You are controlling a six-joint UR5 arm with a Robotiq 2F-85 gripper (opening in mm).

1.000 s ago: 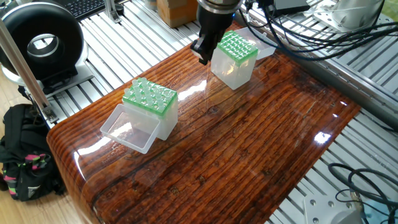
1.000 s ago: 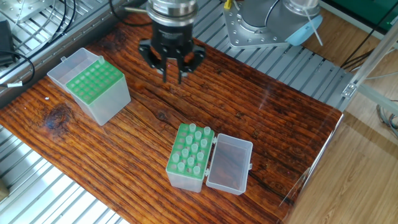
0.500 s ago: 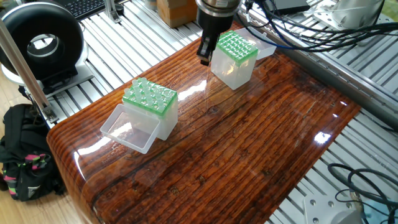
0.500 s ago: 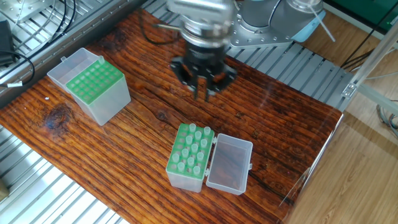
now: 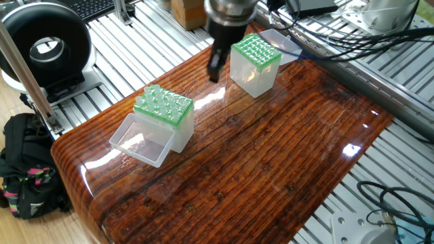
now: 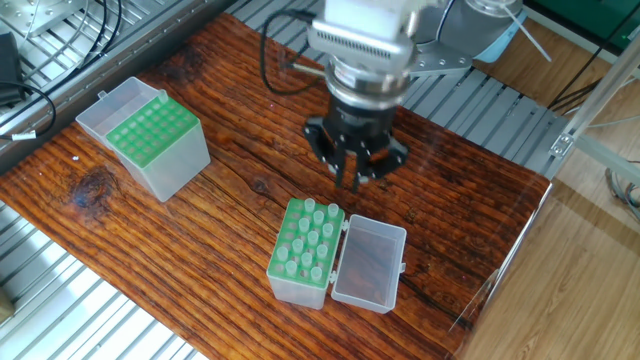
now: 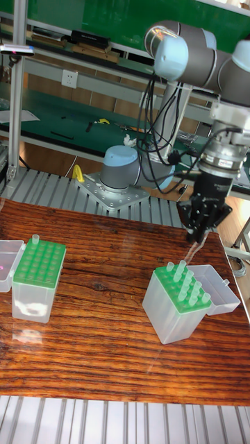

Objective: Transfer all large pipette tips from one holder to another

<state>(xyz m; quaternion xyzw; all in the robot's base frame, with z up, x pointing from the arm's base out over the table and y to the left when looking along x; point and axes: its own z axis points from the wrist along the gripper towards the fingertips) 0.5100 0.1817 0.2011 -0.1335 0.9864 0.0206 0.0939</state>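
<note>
My gripper (image 6: pixel 356 172) hovers beside the green-topped clear box of upright translucent tapered tips (image 6: pixel 309 234); finger state unclear.

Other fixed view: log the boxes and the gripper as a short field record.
gripper: above the table beside the tip box, jaws close together, load unclear
tip box: lid open, large pipette tips upright in its green rack
second box: apart from the first, lid open, few or no tips visible
table: glossy wood
</note>
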